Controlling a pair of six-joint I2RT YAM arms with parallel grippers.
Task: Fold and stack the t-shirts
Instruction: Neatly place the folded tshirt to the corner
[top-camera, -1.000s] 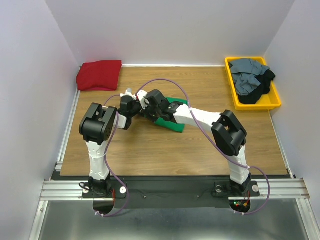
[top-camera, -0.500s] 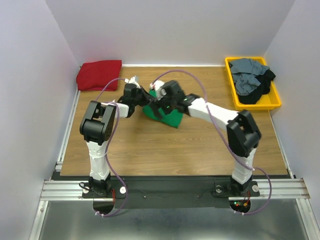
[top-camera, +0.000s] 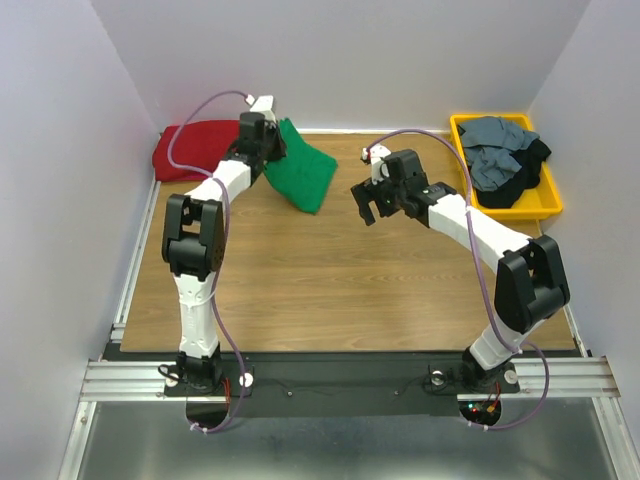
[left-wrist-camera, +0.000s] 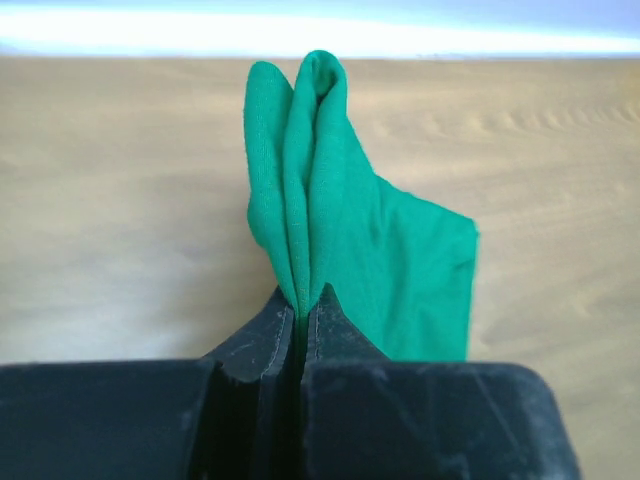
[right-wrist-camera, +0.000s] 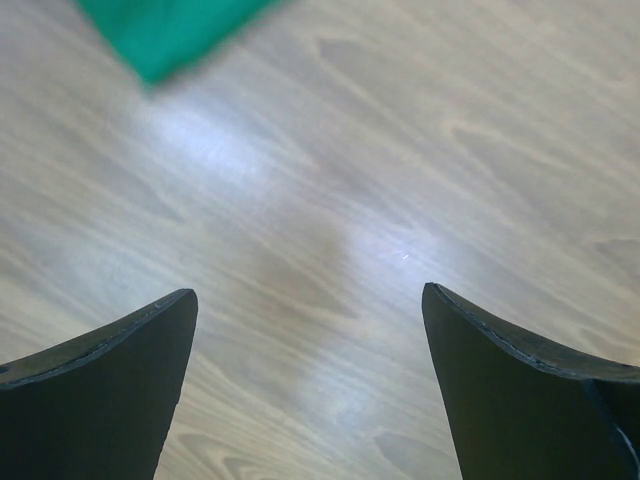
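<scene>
The folded bright green t-shirt (top-camera: 302, 177) hangs lifted at the back left of the table, and my left gripper (top-camera: 270, 145) is shut on its folded edge. In the left wrist view the green t-shirt (left-wrist-camera: 335, 210) rises from the closed left gripper (left-wrist-camera: 302, 305) in several pinched layers. A folded dark red t-shirt (top-camera: 196, 150) lies in the far left corner, just left of the held one. My right gripper (top-camera: 365, 203) hovers open over bare wood at mid-table. The right wrist view shows the right gripper (right-wrist-camera: 310, 300) empty, with a corner of the green t-shirt (right-wrist-camera: 165, 30) at top left.
A yellow tray (top-camera: 515, 213) at the back right holds crumpled slate grey t-shirts (top-camera: 495, 150) and a black one (top-camera: 525, 182). White walls close in the table at the back and both sides.
The left gripper closed on the green t-shirt and carried it up and back towards the red one. The right gripper let go, opened wide and drew away to the right.
</scene>
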